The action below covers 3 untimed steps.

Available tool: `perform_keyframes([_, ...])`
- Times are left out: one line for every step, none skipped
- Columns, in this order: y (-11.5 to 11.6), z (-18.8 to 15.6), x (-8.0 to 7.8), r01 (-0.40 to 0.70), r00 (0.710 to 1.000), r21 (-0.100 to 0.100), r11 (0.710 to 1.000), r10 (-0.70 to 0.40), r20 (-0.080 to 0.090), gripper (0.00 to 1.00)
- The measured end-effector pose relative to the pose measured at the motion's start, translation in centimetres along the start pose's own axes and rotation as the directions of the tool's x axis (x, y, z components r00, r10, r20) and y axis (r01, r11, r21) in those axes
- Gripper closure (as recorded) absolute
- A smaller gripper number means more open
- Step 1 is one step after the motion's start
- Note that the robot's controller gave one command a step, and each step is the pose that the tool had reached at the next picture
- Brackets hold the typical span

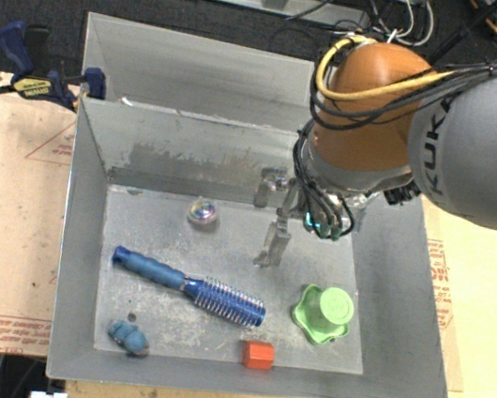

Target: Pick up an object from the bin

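Note:
My gripper (267, 258) hangs under the orange dome in the middle of the bin, toward the back, with its tip close to the floor and nothing seen in it. A blue hairbrush (190, 286) lies flat just in front of it, handle to the left and bristle head right below the tip. To the right front sits a light green lobed cap (323, 313). A small shiny, clear rounded piece (202, 213) rests to the gripper's left near the back wall.
An orange-red block (259, 355) stands by the front wall, and a small blue lumpy piece (129, 337) lies in the front left corner. The arm and its cables cover the bin's back right part.

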<state>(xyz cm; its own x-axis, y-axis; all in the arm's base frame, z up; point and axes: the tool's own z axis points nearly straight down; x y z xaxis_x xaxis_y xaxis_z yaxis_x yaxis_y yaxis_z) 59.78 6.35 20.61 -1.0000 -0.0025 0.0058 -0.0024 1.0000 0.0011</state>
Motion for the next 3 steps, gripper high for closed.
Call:
perform_keyframes([3.9,12.1,9.3,0.018,1.000,0.000,1.000,-0.018,-0.003,0.00])
perform_keyframes([3.7,11.7,8.9,0.012,1.000,-0.001,1.000,-0.012,0.007,1.00])
perform_keyframes([7.0,-3.9,10.9,-0.011,1.000,-0.002,1.000,0.011,0.013,1.00])
